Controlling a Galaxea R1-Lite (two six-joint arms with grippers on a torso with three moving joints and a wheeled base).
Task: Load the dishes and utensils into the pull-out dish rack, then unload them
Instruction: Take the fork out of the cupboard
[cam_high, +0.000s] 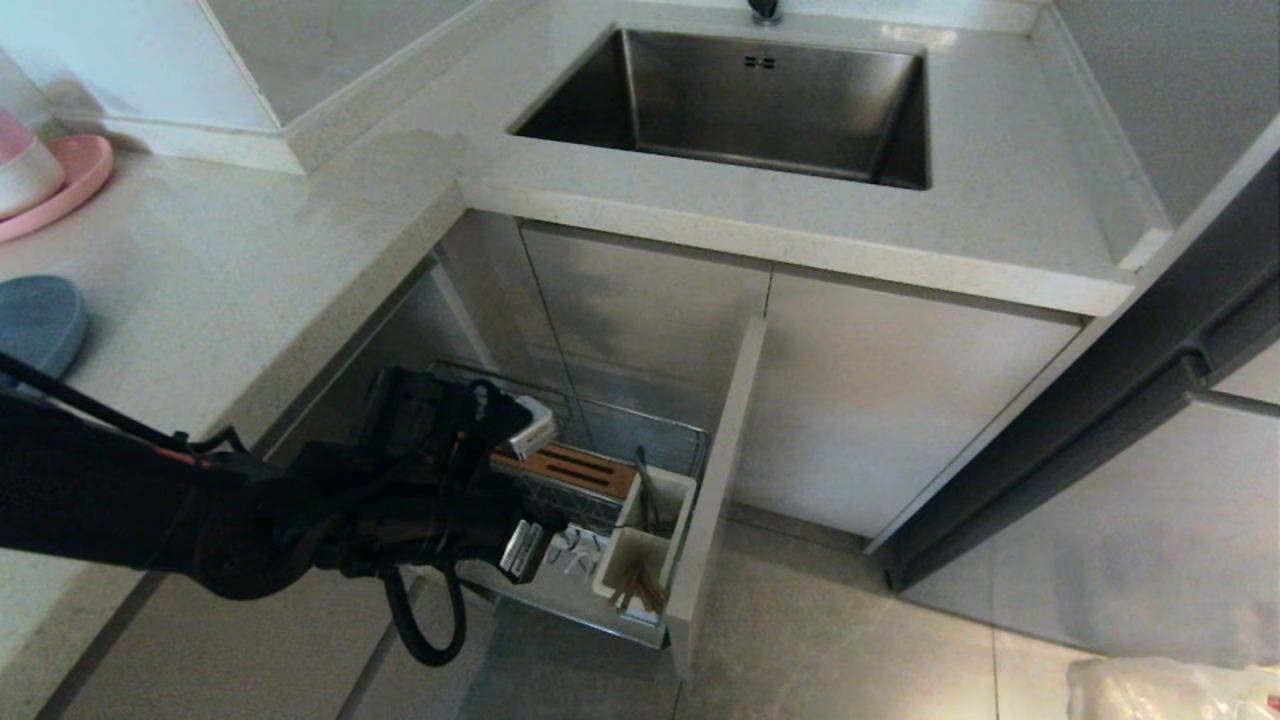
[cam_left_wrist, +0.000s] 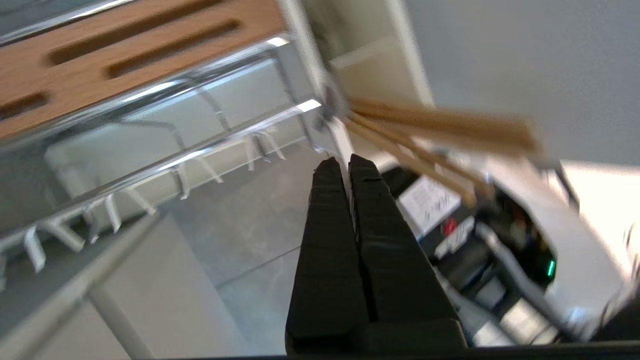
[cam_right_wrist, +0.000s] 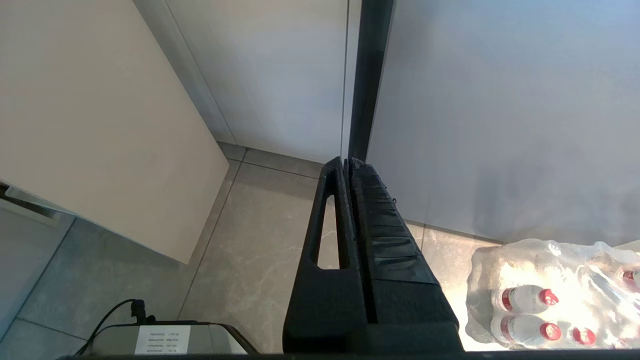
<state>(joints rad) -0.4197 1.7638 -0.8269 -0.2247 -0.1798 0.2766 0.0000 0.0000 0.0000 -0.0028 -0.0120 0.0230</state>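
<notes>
The pull-out dish rack (cam_high: 600, 440) stands drawn out under the counter, with its slotted wooden bar (cam_high: 575, 468) and white utensil cup (cam_high: 645, 545). Wooden chopsticks (cam_high: 640, 592) lean in the cup's front compartment, and a slim dark utensil handle (cam_high: 647, 495) stands behind them. My left gripper (cam_high: 522, 548) hangs inside the rack beside the cup, shut and holding nothing. In the left wrist view its tips (cam_left_wrist: 345, 162) sit just short of the chopsticks (cam_left_wrist: 440, 127). A pale-blue plate (cam_high: 35, 325) lies on the counter at far left. My right gripper (cam_right_wrist: 346, 162) is shut, parked over the floor.
The rack's beige front panel (cam_high: 715, 480) stands just right of the cup. White prongs (cam_left_wrist: 115, 210) line the wire rail. A steel sink (cam_high: 740, 100) is set in the counter behind. A pink plate (cam_high: 75, 180) with a pink-and-white bowl (cam_high: 25, 170) sits far left. Wrapped water bottles (cam_right_wrist: 550, 295) lie on the floor.
</notes>
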